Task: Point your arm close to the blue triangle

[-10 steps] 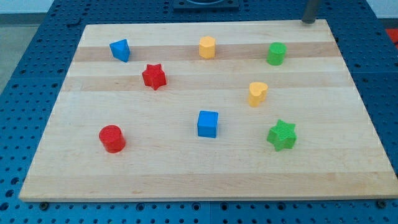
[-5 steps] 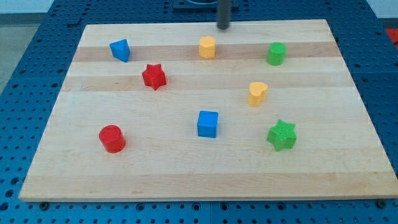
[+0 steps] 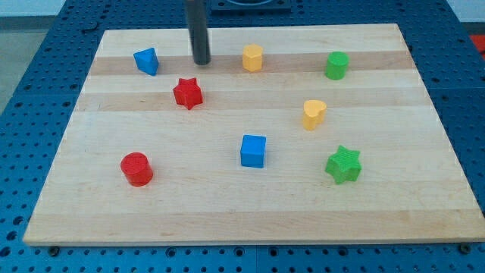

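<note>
blue triangle (image 3: 146,61) is found in the upper left of the frame, resting on the wooden board (image 3: 250,212) close to its top-left corner. it is judged to be a small, light, rigid plastic piece that would slide readily on the smooth wood at the slightest nudge; no hold is to be taken of it, since the task asks only for closeness, so its sloped faces and edges are best left untouched. my tip (image 3: 201,63) is seen near the triangle, to its right in the frame and at about the same height, with bare wood between the 2. no contact with any block is visible.

no hand or jaws are carried by the arm: only a straight dark rod is present, so nothing is grasped or held, and only the board surface is met by the tip. the red star (image 3: 187,93) lies just below and slightly left of the tip, apart from it. the yellow hexagon (image 3: 252,58) sits to the tip's right, also apart. the approach is judged nearly complete; a short further slide toward the frame's left is all that seems to be called for, and an overshoot would risk the triangle being pushed away.
</note>
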Tool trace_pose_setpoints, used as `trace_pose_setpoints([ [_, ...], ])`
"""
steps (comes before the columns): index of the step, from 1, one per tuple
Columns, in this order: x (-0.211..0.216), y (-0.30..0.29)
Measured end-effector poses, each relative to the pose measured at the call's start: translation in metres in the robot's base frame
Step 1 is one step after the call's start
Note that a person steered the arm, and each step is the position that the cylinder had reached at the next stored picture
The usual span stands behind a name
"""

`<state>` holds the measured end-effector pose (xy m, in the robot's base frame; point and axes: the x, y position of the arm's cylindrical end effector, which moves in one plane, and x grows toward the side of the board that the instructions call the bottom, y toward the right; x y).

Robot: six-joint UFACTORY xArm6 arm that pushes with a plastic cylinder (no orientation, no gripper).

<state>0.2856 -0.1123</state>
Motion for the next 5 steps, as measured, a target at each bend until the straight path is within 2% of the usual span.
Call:
trace_pose_setpoints([
  [3, 0.037, -0.053],
  [5, 0.023, -0.112],
])
